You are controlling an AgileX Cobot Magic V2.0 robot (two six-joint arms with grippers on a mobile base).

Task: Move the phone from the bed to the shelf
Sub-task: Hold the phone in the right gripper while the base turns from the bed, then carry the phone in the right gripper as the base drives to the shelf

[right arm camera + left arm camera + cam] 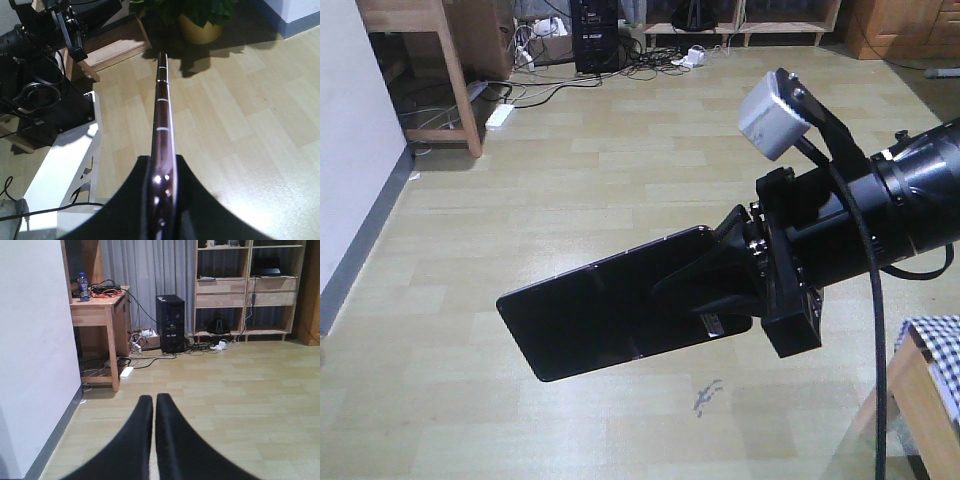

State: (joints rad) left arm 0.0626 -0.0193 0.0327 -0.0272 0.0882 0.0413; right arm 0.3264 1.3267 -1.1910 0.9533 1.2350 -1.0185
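Glossy black glass over the whole broad face of the phone (pixel 600 305), edged along its upper side by a thin pinkish line. Hung in the air above the pale plank floor (pixel 620 170), touching nothing but the fingers. Slanted in the front view from two o'clock down to eight o'clock, free end at eight. Was clamped at its two o'clock end by the right gripper (pixel 710 285), with the black fingers (pixel 200 200) closed flat on both faces. Appeared edge-on from the right wrist: a narrow, shiny, reddish-rose metal band crossed by three short pale lines, running up toward twelve o'clock. Carried bright glints near the grip. Pointed there toward a potted plant (pixel 200 22) in a golden pot.

Sat above the wrist at one o'clock of the front view: a grey-white camera box (pixel 772 115).

Kept nothing in the left gripper (pixel 153 400), its two black fingers pressed nearly together with only a hairline slit between.

Showed a corner of the bed (pixel 935 340) at four o'clock of the front view, black-and-white check over a wooden frame, apart from the phone. Stood at one o'clock of the left wrist view, well apart: the shelf (pixel 220 300) of pale wood before grey curtains. Stood at twelve o'clock a black computer tower (pixel 170 322), and at ten o'clock a wooden desk (pixel 97 310) bearing a bottle (pixel 83 286).
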